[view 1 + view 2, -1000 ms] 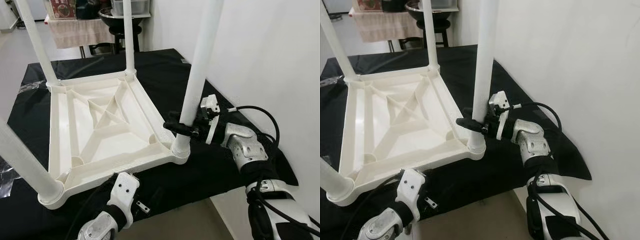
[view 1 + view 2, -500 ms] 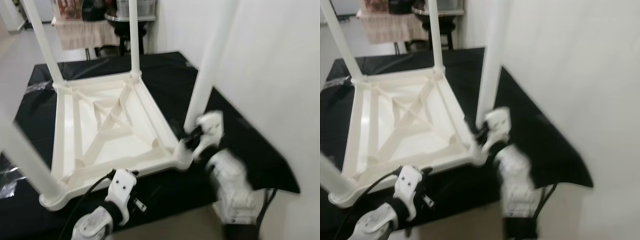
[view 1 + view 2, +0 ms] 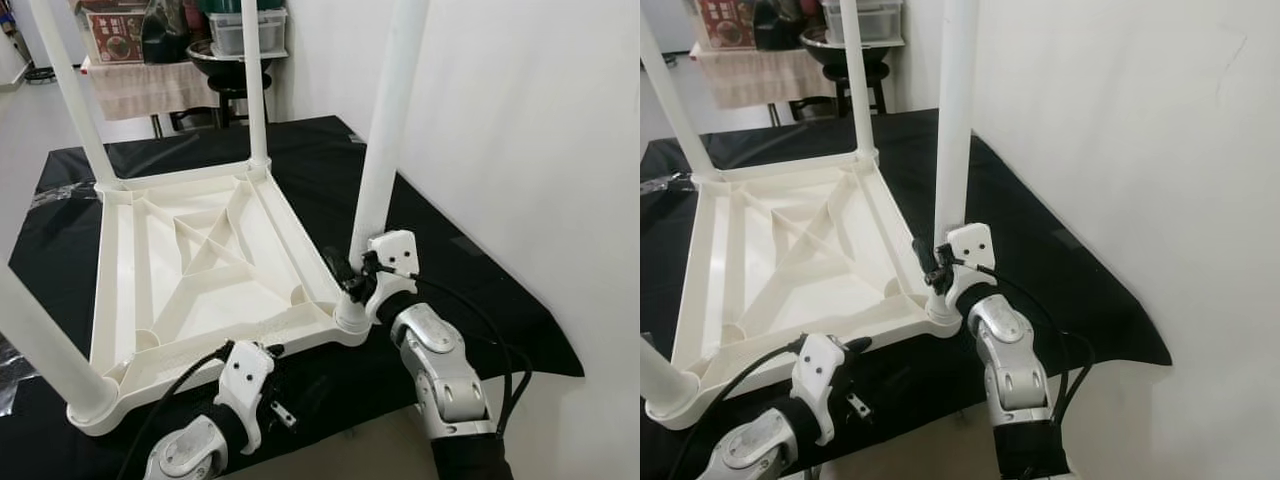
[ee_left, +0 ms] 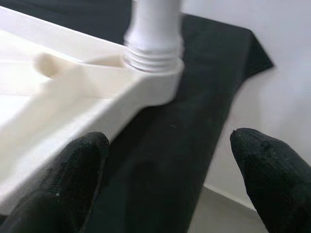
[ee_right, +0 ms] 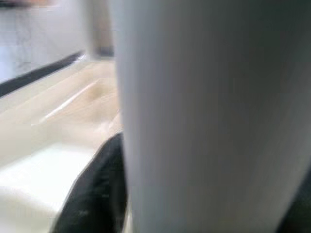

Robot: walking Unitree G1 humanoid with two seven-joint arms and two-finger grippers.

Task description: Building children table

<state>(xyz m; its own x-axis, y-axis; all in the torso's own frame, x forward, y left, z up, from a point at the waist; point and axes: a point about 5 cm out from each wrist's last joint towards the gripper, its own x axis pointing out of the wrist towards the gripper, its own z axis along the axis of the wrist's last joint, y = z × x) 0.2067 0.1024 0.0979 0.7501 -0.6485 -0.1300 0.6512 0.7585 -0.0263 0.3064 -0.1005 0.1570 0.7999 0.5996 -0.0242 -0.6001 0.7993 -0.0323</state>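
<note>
A white plastic tabletop (image 3: 200, 270) lies upside down on a black-covered table, with its white legs standing upright in the corners. My right gripper (image 3: 350, 280) is shut on the near right leg (image 3: 385, 140), just above its threaded base. In the right wrist view that leg (image 5: 209, 116) stands against a black finger (image 5: 97, 194). My left gripper (image 4: 170, 160) is open at the tabletop's front edge, holding nothing, its fingers (image 4: 73, 174) apart below the corner socket (image 4: 153, 73). The left wrist (image 3: 245, 385) sits low at the table's near edge.
The black cloth (image 3: 450, 260) runs to a white wall (image 3: 540, 120) on the right. Behind the table stand a towel-draped shelf (image 3: 140, 85) with boxes and a stool with a metal bowl (image 3: 215, 55). Bare floor (image 3: 380, 450) lies at the near edge.
My right forearm has swung from the leg's right side round to its near side, with the gripper still on the leg and nearer its base. The head view shifted; the left arm stayed.
</note>
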